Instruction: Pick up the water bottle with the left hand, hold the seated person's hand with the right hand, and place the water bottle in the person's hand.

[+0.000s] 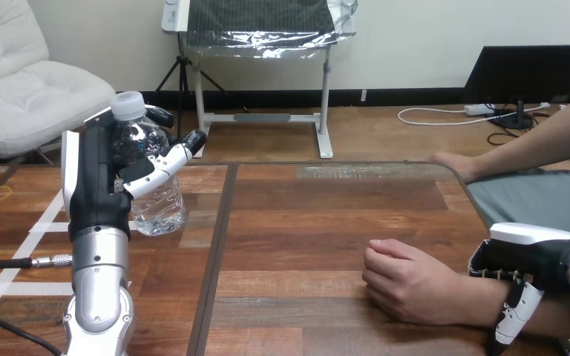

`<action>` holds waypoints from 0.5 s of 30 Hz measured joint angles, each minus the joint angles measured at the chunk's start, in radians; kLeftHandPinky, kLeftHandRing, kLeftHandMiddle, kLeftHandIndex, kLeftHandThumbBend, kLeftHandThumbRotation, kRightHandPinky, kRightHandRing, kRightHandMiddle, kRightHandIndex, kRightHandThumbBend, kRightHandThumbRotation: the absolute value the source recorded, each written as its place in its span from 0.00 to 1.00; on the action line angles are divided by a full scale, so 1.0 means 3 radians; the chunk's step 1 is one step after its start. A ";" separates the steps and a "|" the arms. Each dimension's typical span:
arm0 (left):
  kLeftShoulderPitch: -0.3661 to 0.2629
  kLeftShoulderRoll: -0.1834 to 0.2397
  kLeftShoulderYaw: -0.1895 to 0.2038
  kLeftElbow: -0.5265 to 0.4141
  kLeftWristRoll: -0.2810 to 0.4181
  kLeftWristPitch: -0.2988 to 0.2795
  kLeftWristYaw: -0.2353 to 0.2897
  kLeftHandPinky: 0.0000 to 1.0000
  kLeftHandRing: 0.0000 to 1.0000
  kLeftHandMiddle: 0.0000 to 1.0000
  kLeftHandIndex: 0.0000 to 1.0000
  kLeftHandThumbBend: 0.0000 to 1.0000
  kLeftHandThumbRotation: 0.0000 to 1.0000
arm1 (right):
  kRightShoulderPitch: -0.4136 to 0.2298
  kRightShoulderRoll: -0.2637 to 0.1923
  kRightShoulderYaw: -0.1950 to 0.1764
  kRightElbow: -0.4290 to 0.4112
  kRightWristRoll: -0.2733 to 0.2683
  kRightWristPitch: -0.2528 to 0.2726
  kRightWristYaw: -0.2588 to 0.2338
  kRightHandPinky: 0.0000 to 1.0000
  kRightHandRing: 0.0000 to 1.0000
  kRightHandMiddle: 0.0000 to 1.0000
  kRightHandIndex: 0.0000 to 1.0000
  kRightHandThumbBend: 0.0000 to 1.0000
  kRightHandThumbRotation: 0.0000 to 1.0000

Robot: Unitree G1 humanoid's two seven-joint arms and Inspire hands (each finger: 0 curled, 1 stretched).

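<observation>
Water bottle stood upright in the left hand, long axis vertical, white cap above the fingers and the clear base below them. Those fingers were curled round its middle from the far side and pressed against the plastic. The base looked to hang just above the table, though that was hard to tell.

The right hand lay over the person's wrist, its thumb hooked down the near side in what looked like a clasp. The person's hand rested on the wood just beyond that thumb, toward the bottle, curled into a loose fist.

Bottle and fist were well apart, with bare table between them. As I judged it, the coming move was a sideways carry toward the right hand, and the fist would need to open first.
</observation>
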 measured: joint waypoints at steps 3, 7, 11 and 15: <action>0.0000 0.0000 0.0000 0.0000 0.0000 0.0000 0.0000 0.26 0.31 0.37 0.43 0.62 0.00 | 0.0000 0.0000 0.0005 -0.0001 -0.0006 -0.0006 -0.0010 0.41 0.49 0.55 0.51 0.99 0.04; 0.0000 0.0000 0.0001 0.0000 0.0000 0.0000 0.0000 0.26 0.31 0.37 0.43 0.62 0.00 | 0.0001 0.0000 0.0012 0.0000 -0.0006 -0.0035 -0.0032 0.39 0.47 0.53 0.50 0.99 0.05; 0.0000 0.0000 0.0002 0.0000 0.0000 0.0000 0.0000 0.26 0.31 0.37 0.43 0.62 0.00 | 0.0006 0.0000 0.0015 0.0001 -0.0007 -0.0067 -0.0061 0.36 0.44 0.51 0.49 0.98 0.07; 0.0000 0.0000 0.0001 0.0000 0.0001 0.0000 0.0000 0.26 0.31 0.37 0.43 0.62 0.00 | 0.0014 0.0000 0.0021 0.0000 -0.0012 -0.0097 -0.0105 0.33 0.41 0.49 0.47 0.98 0.08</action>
